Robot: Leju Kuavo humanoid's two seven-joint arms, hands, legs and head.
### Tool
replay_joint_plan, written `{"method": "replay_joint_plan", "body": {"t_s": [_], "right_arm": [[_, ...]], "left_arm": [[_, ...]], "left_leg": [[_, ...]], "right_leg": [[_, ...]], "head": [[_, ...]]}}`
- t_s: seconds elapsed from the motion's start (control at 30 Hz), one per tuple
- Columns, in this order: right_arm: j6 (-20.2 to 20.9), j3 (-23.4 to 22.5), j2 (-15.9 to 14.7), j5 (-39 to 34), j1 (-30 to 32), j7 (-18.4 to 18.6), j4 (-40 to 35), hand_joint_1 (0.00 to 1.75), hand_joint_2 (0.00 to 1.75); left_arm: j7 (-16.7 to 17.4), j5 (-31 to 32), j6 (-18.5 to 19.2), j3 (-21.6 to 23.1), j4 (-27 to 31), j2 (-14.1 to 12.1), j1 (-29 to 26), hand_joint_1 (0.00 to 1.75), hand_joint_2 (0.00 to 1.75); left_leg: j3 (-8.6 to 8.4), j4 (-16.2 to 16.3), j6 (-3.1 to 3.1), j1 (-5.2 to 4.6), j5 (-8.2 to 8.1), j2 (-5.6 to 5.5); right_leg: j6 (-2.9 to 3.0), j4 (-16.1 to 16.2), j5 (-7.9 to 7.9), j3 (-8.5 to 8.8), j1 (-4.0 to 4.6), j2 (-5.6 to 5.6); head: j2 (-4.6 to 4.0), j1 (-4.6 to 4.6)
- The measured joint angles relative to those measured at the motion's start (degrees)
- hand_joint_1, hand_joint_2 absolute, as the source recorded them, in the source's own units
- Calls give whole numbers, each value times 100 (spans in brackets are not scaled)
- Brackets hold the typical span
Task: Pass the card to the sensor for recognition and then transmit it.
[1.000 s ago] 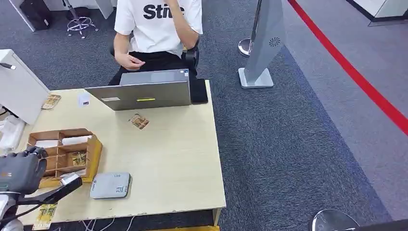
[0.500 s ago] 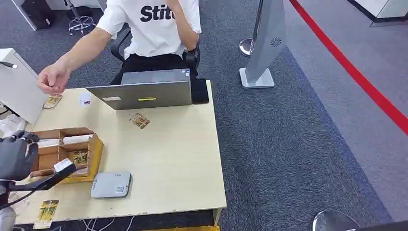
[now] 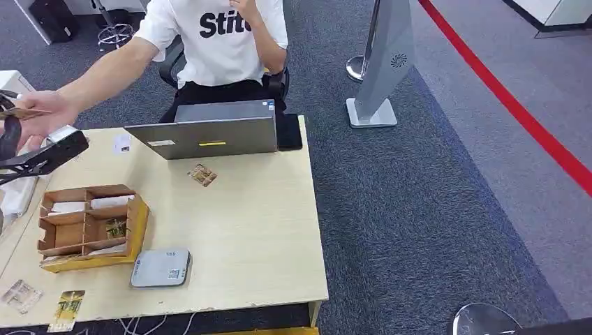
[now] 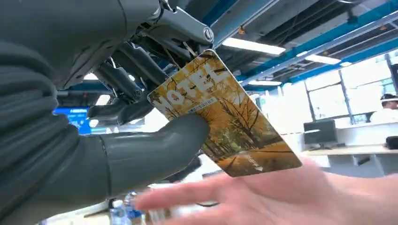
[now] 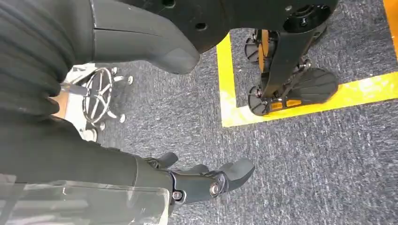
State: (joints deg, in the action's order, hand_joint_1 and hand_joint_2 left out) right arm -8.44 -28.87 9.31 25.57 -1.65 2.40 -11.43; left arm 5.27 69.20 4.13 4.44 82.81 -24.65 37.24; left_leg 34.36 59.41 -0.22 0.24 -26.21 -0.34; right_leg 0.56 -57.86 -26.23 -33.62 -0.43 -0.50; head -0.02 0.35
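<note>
1. The left hand point(image 4: 117, 112) pinches the card point(image 4: 225, 117) between thumb and fingers, raised at the table's point(image 3: 237, 230) far left corner.
2. A person's hand point(image 4: 281, 197) lies open just under the card.
3. The right hand point(image 5: 206, 180) hangs over carpet, fingers loosely curled, holding nothing.
4. The sensor point(image 3: 160, 269) lies near the table's front edge.

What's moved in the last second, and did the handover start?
The left robot hand rose from beside the wooden organizer to the table's far left, holding the card. The person's hand reached out beneath it; the card is not yet released. Laptop and grey reader stayed put.
</note>
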Motion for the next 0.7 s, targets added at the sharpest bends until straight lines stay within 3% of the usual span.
{"method": "replay_joint_plan", "body": {"t_s": [0.3,0.33,0.37,0.7], "right_arm": [[-2,0,2,24,-2,59,0,0,175],[0,0,2,24,-1,59,0,0,175],[7,0,2,24,0,59,0,0,175],[26,0,9,28,4,48,0,0,175]], "left_arm": [[87,-53,-13,330,-328,251,409,175,175],[87,-68,-17,332,-336,262,410,101,175],[87,-79,-22,332,-343,273,412,0,175],[94,-186,-107,336,-347,352,414,0,175]], "left_leg": [[0,-1,-1,-1,-1,15],[0,-1,-1,-1,-1,19],[1,-1,-1,-1,-1,22],[3,-2,-1,0,-1,25]], "right_leg": [[0,0,0,-6,-3,-18],[0,0,0,-8,-3,-21],[0,0,0,-9,-3,-24],[0,0,0,-10,-3,-26]], "head": [[0,-2],[0,-2],[2,-2],[2,-2]]}}
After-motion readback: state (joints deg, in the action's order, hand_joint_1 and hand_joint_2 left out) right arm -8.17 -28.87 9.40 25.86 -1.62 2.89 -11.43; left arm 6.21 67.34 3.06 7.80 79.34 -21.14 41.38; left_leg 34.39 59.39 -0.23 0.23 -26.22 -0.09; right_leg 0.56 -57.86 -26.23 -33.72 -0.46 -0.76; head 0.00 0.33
